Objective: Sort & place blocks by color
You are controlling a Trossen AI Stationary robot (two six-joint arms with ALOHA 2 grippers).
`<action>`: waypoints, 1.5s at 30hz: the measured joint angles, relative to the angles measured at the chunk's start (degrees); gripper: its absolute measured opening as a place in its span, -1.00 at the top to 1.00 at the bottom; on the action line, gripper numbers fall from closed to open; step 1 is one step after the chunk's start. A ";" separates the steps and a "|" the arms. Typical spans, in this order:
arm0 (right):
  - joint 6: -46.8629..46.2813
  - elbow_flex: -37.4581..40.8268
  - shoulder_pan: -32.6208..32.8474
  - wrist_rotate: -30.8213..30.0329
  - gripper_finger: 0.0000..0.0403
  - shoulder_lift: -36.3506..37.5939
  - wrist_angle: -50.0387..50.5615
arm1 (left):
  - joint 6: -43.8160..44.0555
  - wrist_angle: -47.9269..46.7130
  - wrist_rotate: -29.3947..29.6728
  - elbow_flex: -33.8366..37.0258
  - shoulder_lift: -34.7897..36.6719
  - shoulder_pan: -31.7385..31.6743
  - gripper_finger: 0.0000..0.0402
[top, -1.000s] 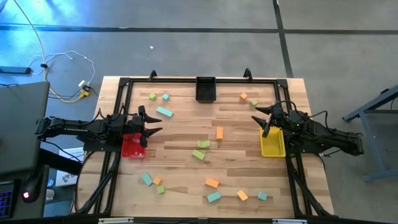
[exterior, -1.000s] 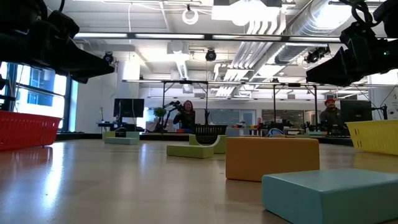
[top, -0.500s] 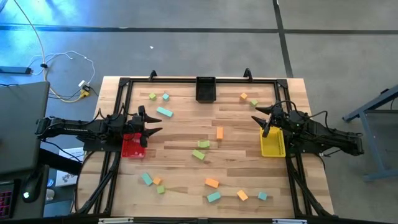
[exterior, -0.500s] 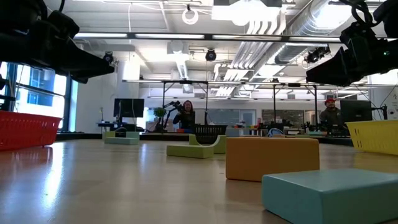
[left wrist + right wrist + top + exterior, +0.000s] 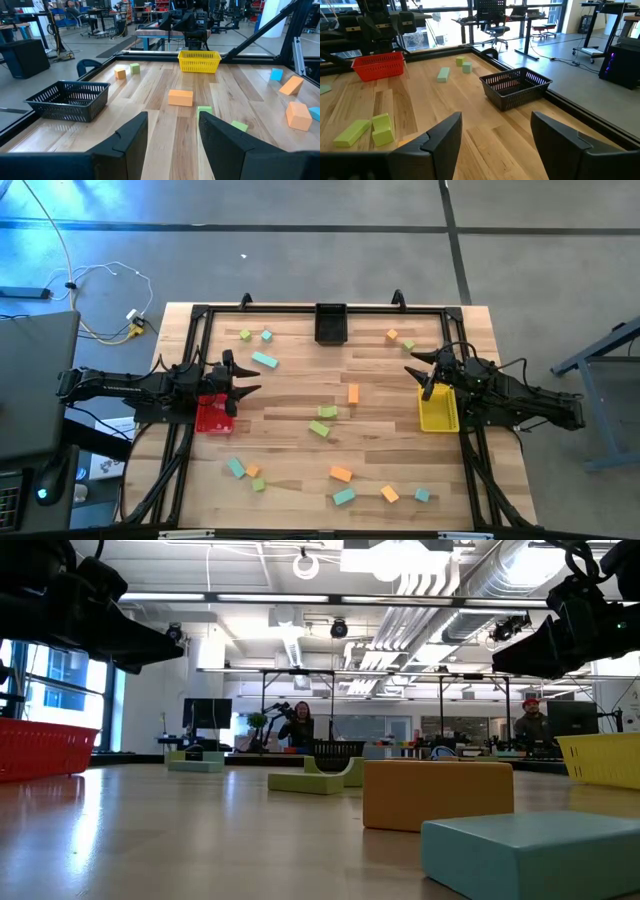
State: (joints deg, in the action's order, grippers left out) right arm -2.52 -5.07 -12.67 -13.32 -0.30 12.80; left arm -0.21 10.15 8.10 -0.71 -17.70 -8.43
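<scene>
the blocks (image 5: 353, 393) lie scattered over the wooden surface (image 5: 300, 430); they look light, stiff and smooth, best taken across the short flat sides; left pincer (image 5: 243, 379) and right pincer (image 5: 417, 369) both hang open, empty.

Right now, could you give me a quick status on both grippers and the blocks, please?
Left gripper open, empty, above red bin. Right gripper open, empty, above yellow bin. Blocks scattered on table, none binned. Nothing in the way.

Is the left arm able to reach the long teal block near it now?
Probably yes. The left gripper is open and empty, and the long teal block lies on bare table just beyond it, nothing between.
</scene>
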 joint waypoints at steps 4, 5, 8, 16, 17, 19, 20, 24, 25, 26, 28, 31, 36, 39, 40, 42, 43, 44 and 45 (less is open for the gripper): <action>-0.48 0.00 0.00 0.00 -0.11 0.00 -0.07 | 0.00 0.00 0.00 0.01 -0.02 0.00 0.18; -0.48 -0.01 0.00 0.00 -0.11 -0.01 -0.07 | 0.00 0.00 0.00 0.01 -0.01 0.00 0.18; -1.39 -0.01 0.01 0.02 -0.11 -0.01 -0.09 | 1.38 0.00 0.00 0.02 -0.02 0.00 0.18; -12.29 -0.01 0.01 -0.30 -0.11 -0.01 -0.20 | 5.76 0.01 0.59 0.01 -0.01 -0.03 0.18; -14.00 0.01 0.01 -0.62 -0.11 -0.01 -0.20 | 5.63 0.13 1.31 0.02 -0.02 -0.04 0.18; -16.85 0.01 0.01 -1.07 -0.11 -0.01 -0.26 | 5.60 0.59 2.97 0.00 0.00 -0.04 0.18; -17.50 0.01 0.01 -1.11 -0.11 -0.01 -0.29 | 5.60 0.63 3.59 0.02 0.00 -0.04 0.18; -18.21 0.01 0.01 -1.14 -0.11 -0.01 -1.74 | 5.60 0.61 4.59 0.02 -0.01 -0.07 0.18; -18.18 0.01 0.01 -1.32 -0.11 -0.01 -2.84 | 5.60 0.61 4.59 0.00 -0.02 -0.07 0.18; -18.15 0.01 0.01 -1.59 -0.11 -0.01 -4.30 | 5.60 0.61 4.59 0.00 -0.01 -0.07 0.18; -18.10 0.01 0.01 -2.98 -0.11 -0.01 -7.63 | 5.60 0.61 4.60 0.01 -0.02 -0.07 0.18; -16.50 0.00 0.01 -6.35 -0.11 -0.01 -12.40 | 5.60 0.61 4.61 0.02 -0.02 -0.07 0.18; -11.22 -2.97 -0.16 -11.15 -0.11 -0.22 -13.91 | 5.57 0.61 4.63 0.00 -0.01 -0.74 0.18; -8.94 -6.52 -0.65 -13.32 -0.11 -1.56 -13.15 | 5.57 0.59 4.64 0.01 -0.01 -1.50 0.18; -8.11 -7.99 -0.96 -13.67 -0.11 -2.34 -12.46 | 5.57 0.58 4.60 0.02 -0.02 -1.80 0.18; -7.09 -11.04 -1.68 -14.84 -0.11 -4.49 -10.03 | 5.57 0.57 4.59 0.01 -0.02 -2.40 0.18; -6.88 -12.76 -2.12 -15.58 -0.11 -5.94 -8.41 | 5.55 0.57 4.59 0.01 -0.02 -2.74 0.18; -6.95 -14.56 -2.57 -16.55 -0.11 -7.56 -6.31 | 5.57 0.56 4.59 0.02 -0.02 -3.09 0.18; -7.37 -16.46 -3.11 -17.15 -0.11 -9.39 -4.17 | 5.55 0.55 4.59 0.00 -0.02 -3.40 0.18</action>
State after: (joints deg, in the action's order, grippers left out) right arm -9.90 -21.53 -15.79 -30.47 -9.69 8.63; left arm 5.34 10.70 12.69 -0.71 -17.72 -11.83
